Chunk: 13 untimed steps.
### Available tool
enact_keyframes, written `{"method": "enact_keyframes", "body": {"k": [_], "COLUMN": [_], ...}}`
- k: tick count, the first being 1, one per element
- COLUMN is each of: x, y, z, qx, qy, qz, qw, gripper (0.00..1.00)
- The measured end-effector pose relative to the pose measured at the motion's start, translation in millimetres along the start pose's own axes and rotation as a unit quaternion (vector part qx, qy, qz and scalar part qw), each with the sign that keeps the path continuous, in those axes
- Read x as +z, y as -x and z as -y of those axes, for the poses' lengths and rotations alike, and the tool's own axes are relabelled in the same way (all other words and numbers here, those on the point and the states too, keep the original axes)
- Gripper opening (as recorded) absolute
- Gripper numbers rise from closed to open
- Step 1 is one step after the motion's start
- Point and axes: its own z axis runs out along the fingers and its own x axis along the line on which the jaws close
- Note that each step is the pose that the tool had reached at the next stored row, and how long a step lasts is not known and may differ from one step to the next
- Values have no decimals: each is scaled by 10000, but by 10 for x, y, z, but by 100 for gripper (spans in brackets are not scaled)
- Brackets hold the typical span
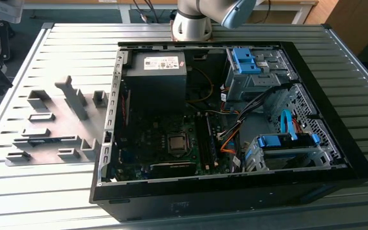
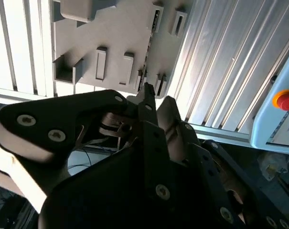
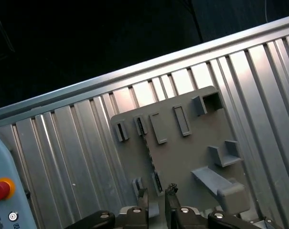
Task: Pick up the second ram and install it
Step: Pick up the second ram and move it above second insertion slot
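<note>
The second ram (image 3: 150,160) stands on edge as a thin dark strip between small grey blocks on the grey fixture plate (image 3: 182,157). In the second wrist view the ram (image 2: 146,52) is a thin line crossing the plate. In the exterior view the ram (image 1: 51,140) shows dark on the plate at the exterior view's left. My gripper (image 3: 157,193) hangs well above the plate, roughly in line with the ram's near end. Its fingers stand a narrow gap apart with nothing between them. In the second wrist view the gripper (image 2: 157,102) has dark fingertips.
An open computer case (image 1: 337,143) lies on the slatted metal table (image 1: 75,191), with the motherboard's memory slots (image 1: 204,141) beside the processor socket. Grey bracket blocks (image 1: 75,96) stick up from the plate. A pendant with a red stop button (image 2: 285,101) lies near the table edge.
</note>
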Motion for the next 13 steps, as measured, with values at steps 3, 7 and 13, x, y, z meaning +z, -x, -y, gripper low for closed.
{"method": "enact_keyframes", "body": {"k": [3, 7, 13], "x": [28, 69, 125], "y": [0, 0, -16], "z": [0, 3, -41], "qx": [-67, -411, -624], "qy": [14, 7, -49], "qz": [41, 30, 28], "qw": [10000, 9992, 9980], "gripper": [36, 36, 36]}}
